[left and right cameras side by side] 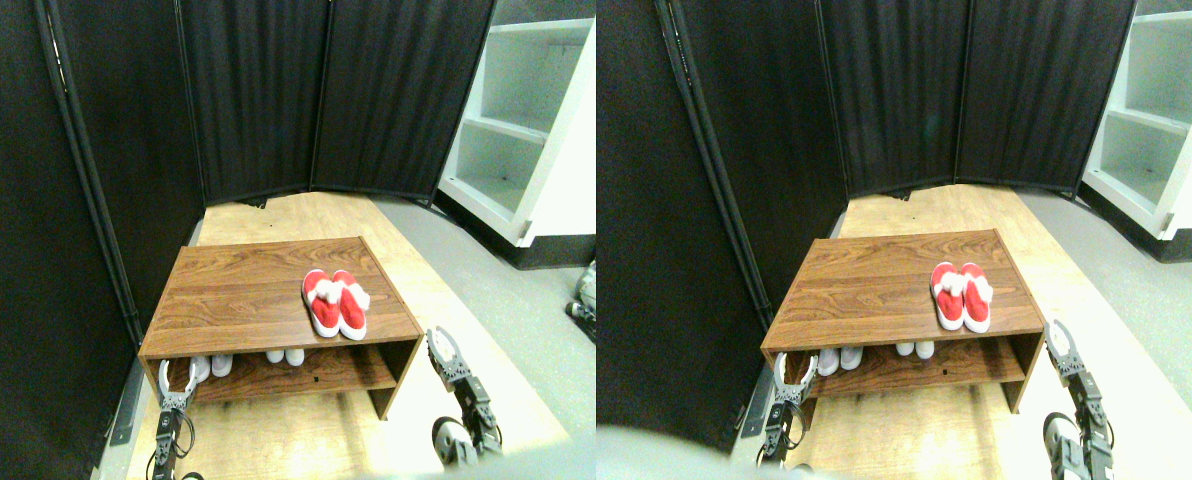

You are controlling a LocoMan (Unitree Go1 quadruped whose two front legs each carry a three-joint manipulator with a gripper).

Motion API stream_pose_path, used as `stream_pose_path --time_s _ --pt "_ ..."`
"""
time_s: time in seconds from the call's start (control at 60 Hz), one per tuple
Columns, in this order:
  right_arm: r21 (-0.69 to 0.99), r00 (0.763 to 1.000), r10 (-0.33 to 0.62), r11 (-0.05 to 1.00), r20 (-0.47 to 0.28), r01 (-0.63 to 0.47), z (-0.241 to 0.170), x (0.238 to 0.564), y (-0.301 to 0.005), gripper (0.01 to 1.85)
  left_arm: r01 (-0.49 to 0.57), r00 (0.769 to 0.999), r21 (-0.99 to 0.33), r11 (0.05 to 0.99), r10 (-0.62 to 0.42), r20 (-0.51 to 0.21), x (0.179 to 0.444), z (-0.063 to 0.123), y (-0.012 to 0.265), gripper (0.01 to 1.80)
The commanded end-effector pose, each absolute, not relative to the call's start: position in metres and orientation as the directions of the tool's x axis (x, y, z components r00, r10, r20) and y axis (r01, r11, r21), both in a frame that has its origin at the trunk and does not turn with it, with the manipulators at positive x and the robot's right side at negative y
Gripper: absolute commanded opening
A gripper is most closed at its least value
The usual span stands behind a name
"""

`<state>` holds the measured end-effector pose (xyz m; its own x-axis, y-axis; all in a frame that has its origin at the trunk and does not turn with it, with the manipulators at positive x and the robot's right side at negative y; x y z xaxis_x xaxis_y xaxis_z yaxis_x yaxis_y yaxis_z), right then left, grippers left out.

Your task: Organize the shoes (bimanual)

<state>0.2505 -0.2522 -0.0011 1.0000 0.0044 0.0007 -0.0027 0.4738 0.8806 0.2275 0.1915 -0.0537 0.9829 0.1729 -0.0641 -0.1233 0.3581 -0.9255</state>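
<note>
Backdrop: black folding screens fill the upper frame, with a white shelf unit (516,130) at upper right and pale wood flooring (286,215) below.
Rack: a low wooden shoe rack (246,290) sits at frame centre, one top board over one open lower shelf.
Red pair: the red sneakers (335,302) lie side by side and touching on the right part of the top board, toes toward the camera (already looking tidy).
Pale pairs: under the top board, the toes of one pale pair (285,355) show near the middle, and another pale pair (211,366) shows toward the left; the rest of each is hidden.
Left gripper (178,378): raised at the rack's lower left corner, jaws spread apart and empty, probably lined up with the left pale pair.
Right gripper (442,346): beside the rack's right end, jaws apart, nothing held.
Judgement: with both grippers flanking the rack, the lower-shelf shoes look like the next concern.
</note>
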Motion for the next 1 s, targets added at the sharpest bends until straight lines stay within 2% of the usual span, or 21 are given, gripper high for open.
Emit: stream_pose_path --time_s 0.017,0.033,0.083,0.517,0.65,1.0 --pt "0.868 0.999 0.023 0.495 0.04 -0.046 0.003 0.251 -0.25 0.01 -0.034 0.981 -0.912 0.409 0.188 0.047 0.23 -0.042 0.188 0.95" --pt "0.867 0.999 0.021 0.497 0.038 -0.044 0.003 0.251 -0.249 0.01 -0.014 0.975 -0.919 0.393 0.21 0.075 0.23 -0.041 0.187 0.82" --pt "0.871 0.999 0.024 0.489 0.037 -0.044 0.002 0.253 -0.246 0.01 0.017 0.971 -0.921 0.388 0.215 0.109 0.231 -0.041 0.186 0.61" --pt "0.893 0.999 0.043 0.447 0.029 -0.045 0.001 0.258 -0.235 0.01 0.0 0.977 -0.933 0.36 0.199 0.077 0.226 -0.043 0.196 0.47" --pt "0.897 1.0 0.022 0.441 0.023 -0.03 0.002 0.257 -0.234 0.01 -0.008 0.981 -0.942 0.336 0.186 0.058 0.224 -0.044 0.198 0.43" --pt "0.891 1.0 0.009 0.452 0.024 -0.025 0.001 0.254 -0.232 0.01 -0.02 0.983 -0.946 0.323 0.177 0.04 0.223 -0.047 0.202 0.44"
